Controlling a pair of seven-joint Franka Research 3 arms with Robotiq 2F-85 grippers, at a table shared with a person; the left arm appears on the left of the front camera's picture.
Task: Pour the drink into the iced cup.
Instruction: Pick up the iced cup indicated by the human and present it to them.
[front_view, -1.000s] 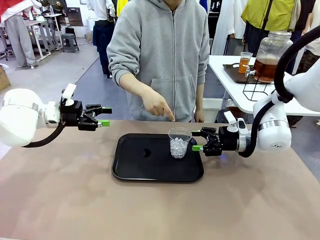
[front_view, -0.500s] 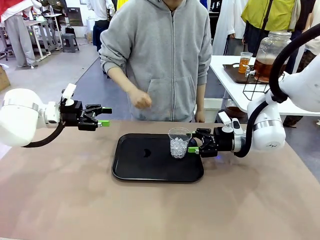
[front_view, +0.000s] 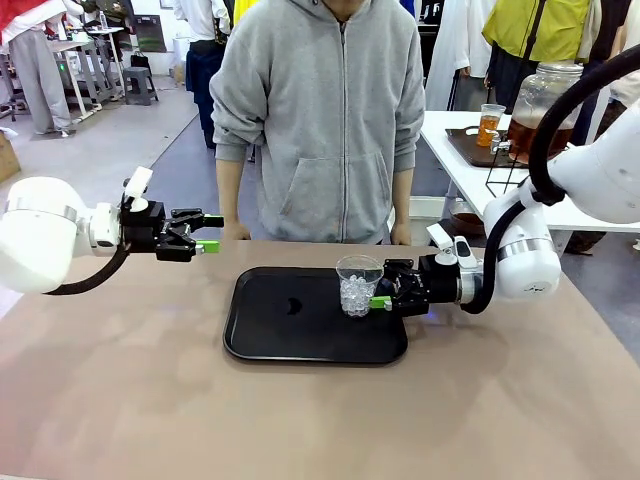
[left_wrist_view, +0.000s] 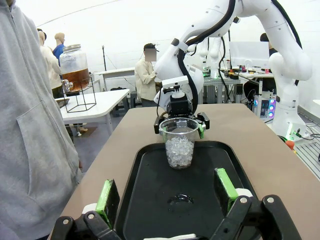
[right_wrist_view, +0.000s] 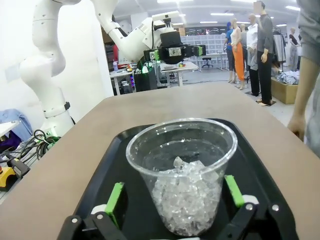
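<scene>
As the wide brown table (front_view: 150, 400) runs across the front view, a person in a grey hoodie (front_view: 330, 120) stands at its far side with both arms down. The white left arm (front_view: 45, 235) comes in from the left and hangs over the bare table, off to the side of the tray. The white right arm (front_view: 525, 255) comes in from the right, low over the table. A flat black tray (front_view: 290, 340) lies in the middle.

On a white side table behind the right arm stands a big glass jar, and the brown drink (front_view: 530, 140) is inside it, well apart from the tray. The clear iced cup (front_view: 359, 285) stands upright on the right part of the tray, with ice (right_wrist_view: 187, 195) heaped in its bottom half.

The right gripper (front_view: 383, 285) is spread wide with the cup between its fingers. Its green pads (right_wrist_view: 116, 200) stand just beside the cup and are not squeezing it. The left gripper (front_view: 212, 233) is spread wide too and holds nothing.
</scene>
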